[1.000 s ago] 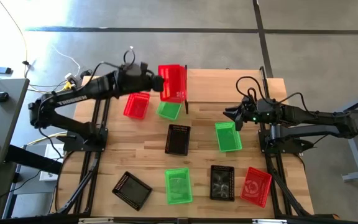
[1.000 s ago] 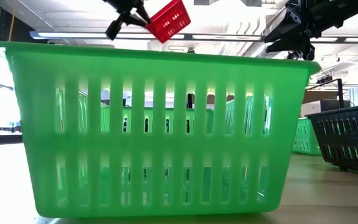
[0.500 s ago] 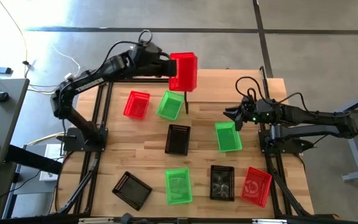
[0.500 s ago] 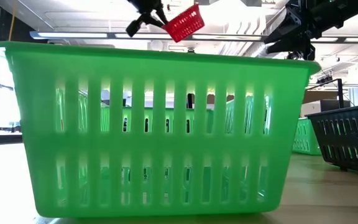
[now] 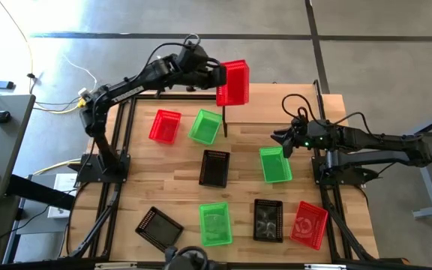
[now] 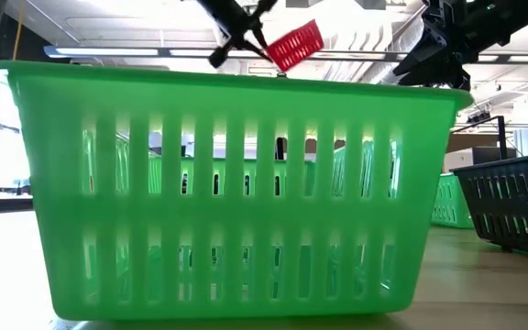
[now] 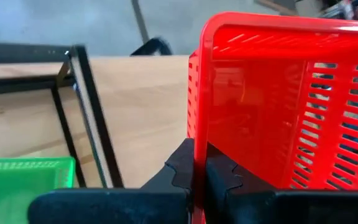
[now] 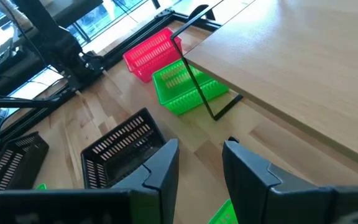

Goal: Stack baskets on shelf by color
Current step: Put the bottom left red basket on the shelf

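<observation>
In the low view a green basket (image 6: pixel 232 197) just in front of the lens hides most of the table and the shelf; only blurred slivers show through its slots. A black basket (image 6: pixel 511 206) is cut off by that picture's edge. In the left wrist view the held red basket (image 7: pixel 291 106) runs past the frame beyond the fingers (image 7: pixel 219 180), its far wall only partly seen.

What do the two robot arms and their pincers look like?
Both arms are dark, slim and jointed, with black cables looping along them. The left pincer has two black fingers with notched tips. The right pincer has two broad, angular black fingers.
</observation>
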